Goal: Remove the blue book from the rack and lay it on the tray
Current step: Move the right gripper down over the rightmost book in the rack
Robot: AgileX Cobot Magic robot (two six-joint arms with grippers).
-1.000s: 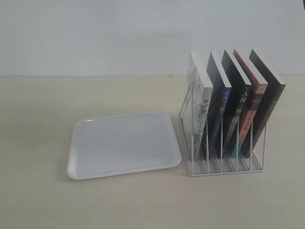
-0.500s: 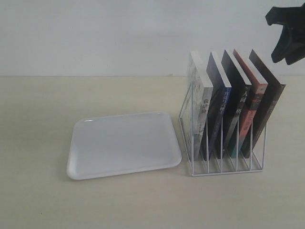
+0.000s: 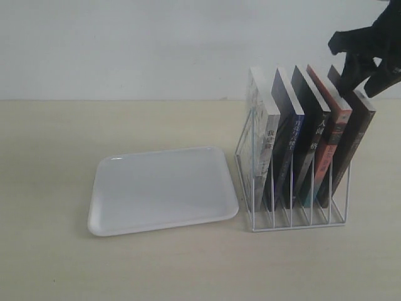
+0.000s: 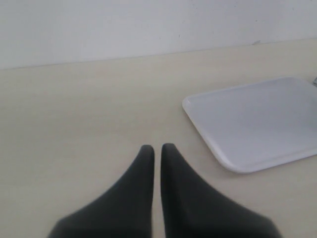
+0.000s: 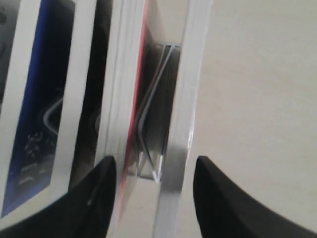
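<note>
The blue book (image 3: pixel 287 153) stands in the second slot from the left of the white wire rack (image 3: pixel 294 222), between a pale book and a black-spined one. Its blue cover (image 5: pixel 37 104) shows at the edge of the right wrist view. My right gripper (image 3: pixel 361 83) hangs open just above the two rightmost books; in its wrist view the gripper (image 5: pixel 154 166) straddles the page edge of the dark brown book (image 5: pixel 193 74). The white tray (image 3: pixel 163 191) lies flat left of the rack. My left gripper (image 4: pixel 157 148) is shut with nothing in it, above bare table near the tray (image 4: pixel 257 124).
Five books lean rightward in the rack, tops well above its wires. The rack's wire loops (image 5: pixel 156 104) show in the gap between the two rightmost books. A pale wall runs behind the beige table (image 3: pixel 62 138).
My right gripper entered the exterior view from the upper right and dropped down and left, from out of view to just over the rightmost books. Books, rack and tray have not moved.
</note>
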